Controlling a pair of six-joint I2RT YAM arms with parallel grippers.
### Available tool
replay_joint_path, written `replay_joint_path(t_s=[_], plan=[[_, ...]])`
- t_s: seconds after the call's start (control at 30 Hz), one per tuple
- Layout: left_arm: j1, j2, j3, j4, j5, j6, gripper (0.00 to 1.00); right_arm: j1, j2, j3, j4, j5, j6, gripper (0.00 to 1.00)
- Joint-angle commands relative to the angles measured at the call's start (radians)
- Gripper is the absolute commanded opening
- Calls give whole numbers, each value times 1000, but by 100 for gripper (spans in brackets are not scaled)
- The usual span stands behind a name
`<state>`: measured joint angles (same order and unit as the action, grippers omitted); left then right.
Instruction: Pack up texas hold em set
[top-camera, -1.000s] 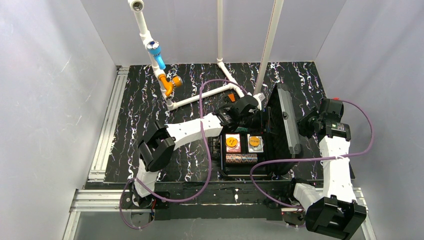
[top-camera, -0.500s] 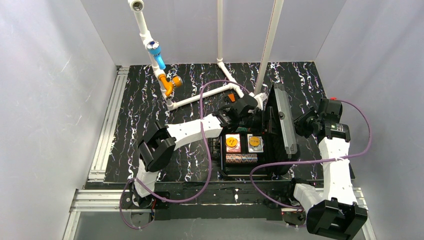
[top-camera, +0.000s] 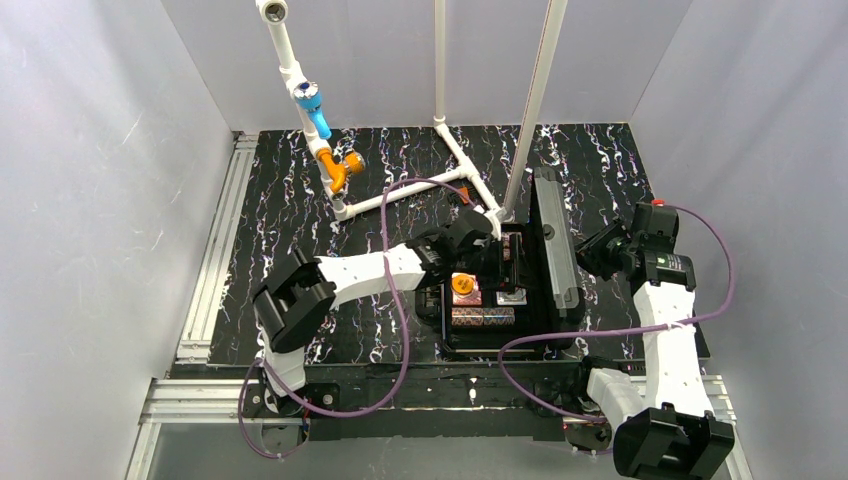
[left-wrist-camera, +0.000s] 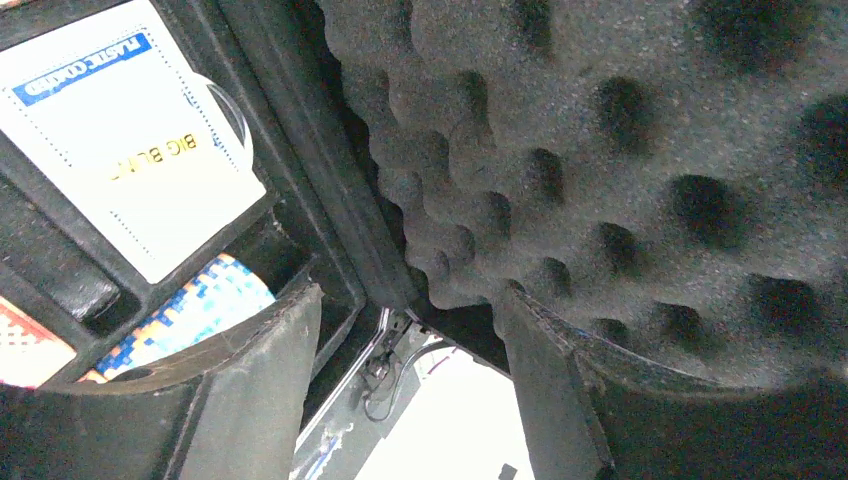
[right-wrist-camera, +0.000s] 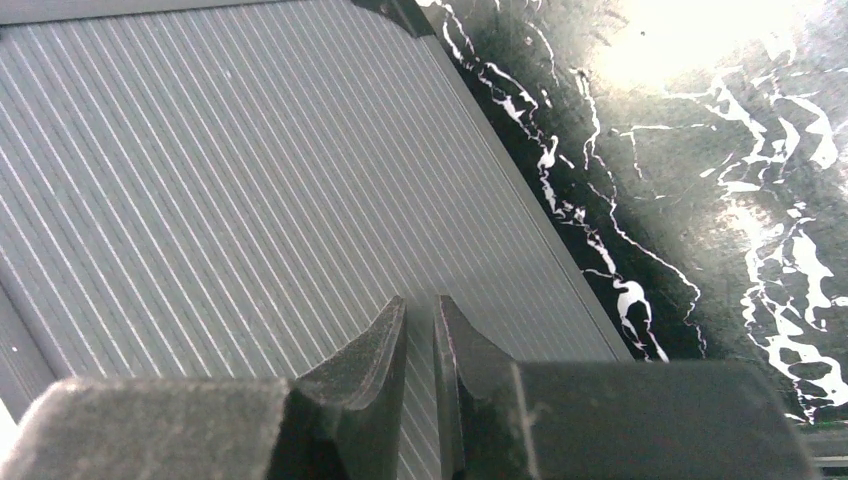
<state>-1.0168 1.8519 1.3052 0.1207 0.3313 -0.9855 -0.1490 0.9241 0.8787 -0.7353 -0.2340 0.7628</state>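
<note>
The black poker case (top-camera: 500, 322) lies open on the table. An orange dealer button (top-camera: 462, 285) and card decks (top-camera: 483, 317) sit in its tray. Its ribbed grey lid (top-camera: 556, 250) stands nearly upright, leaning over the tray. My right gripper (top-camera: 592, 250) is shut and empty, its tips (right-wrist-camera: 420, 310) against the lid's ribbed outer face (right-wrist-camera: 250, 180). My left gripper (top-camera: 497, 262) is open inside the case. In the left wrist view it (left-wrist-camera: 410, 340) sits beneath the lid's egg-crate foam (left-wrist-camera: 620, 150), with a white "BIG BLIND" piece (left-wrist-camera: 130, 150) and blue-white chips (left-wrist-camera: 190, 305) beside it.
A white pipe frame (top-camera: 410, 195) with blue and orange fittings (top-camera: 330, 150) stands on the back of the black marbled table (top-camera: 300, 200). Purple cables (top-camera: 400, 300) loop round both arms. Aluminium rails (top-camera: 215, 250) line the left and near edges.
The lid has tipped further left over the tray. My right gripper has followed it leftward. My left arm has drawn back to the left, its gripper now lower under the lid.
</note>
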Motion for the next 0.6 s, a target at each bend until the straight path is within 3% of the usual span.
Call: replay_joint_path(t_s=[0.0, 0.57], plan=[[18, -112, -69, 79, -9, -10, 65, 21, -20, -17, 51, -62, 13, 23], [52, -240, -212, 123, -22, -15, 66, 82, -45, -73, 111, -68, 53, 23]])
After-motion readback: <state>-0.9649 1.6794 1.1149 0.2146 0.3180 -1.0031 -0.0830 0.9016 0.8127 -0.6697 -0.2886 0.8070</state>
